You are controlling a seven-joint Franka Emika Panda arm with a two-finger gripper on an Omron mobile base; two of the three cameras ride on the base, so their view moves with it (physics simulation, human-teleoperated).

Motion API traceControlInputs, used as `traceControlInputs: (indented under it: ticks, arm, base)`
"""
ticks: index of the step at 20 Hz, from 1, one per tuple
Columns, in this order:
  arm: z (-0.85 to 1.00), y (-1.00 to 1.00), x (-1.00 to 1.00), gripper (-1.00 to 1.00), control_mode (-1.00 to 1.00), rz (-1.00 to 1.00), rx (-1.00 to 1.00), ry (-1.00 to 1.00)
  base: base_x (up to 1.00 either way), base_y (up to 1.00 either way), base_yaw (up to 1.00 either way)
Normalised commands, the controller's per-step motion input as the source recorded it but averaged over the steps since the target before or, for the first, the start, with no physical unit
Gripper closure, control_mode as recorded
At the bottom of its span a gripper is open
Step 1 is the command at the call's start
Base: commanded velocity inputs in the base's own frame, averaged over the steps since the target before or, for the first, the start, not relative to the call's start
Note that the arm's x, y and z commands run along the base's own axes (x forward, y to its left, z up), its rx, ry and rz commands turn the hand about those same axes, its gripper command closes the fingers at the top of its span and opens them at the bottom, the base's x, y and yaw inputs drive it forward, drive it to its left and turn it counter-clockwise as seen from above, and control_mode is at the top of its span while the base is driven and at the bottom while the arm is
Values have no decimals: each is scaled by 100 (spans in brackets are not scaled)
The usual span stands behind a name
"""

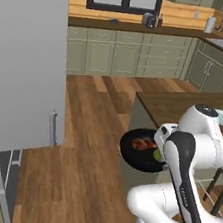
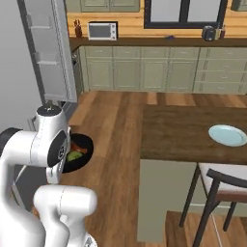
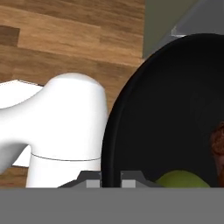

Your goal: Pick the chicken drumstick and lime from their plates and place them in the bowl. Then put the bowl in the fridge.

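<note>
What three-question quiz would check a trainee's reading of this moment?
1. True or false: the black bowl rests on the counter.
2. What lies in the bowl? A) nothing B) the chicken drumstick and the lime C) a cup
3. What stays on the wooden counter?

Key:
1. False: the gripper, shut on its rim, holds it above the floor.
2. B
3. The pale blue plate, with nothing on it.

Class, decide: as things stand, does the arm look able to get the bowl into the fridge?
Probably yes. The gripper is shut on the bowl rim, drumstick and lime inside, and the fridge door stands open beyond bare floor.
</note>
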Motion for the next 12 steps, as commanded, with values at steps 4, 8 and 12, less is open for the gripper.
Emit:
traceControlInputs:
  ticks: [4, 8, 12]
  arm:
    - [0, 0, 0, 100, 100, 0, 0, 0]
    - [0, 0, 0, 100, 100, 0, 0, 0]
    - [0, 0, 0, 100, 100, 0, 0, 0]
  base:
    - [34, 65, -12]
    - [30, -16, -3]
    - [35, -25, -1]
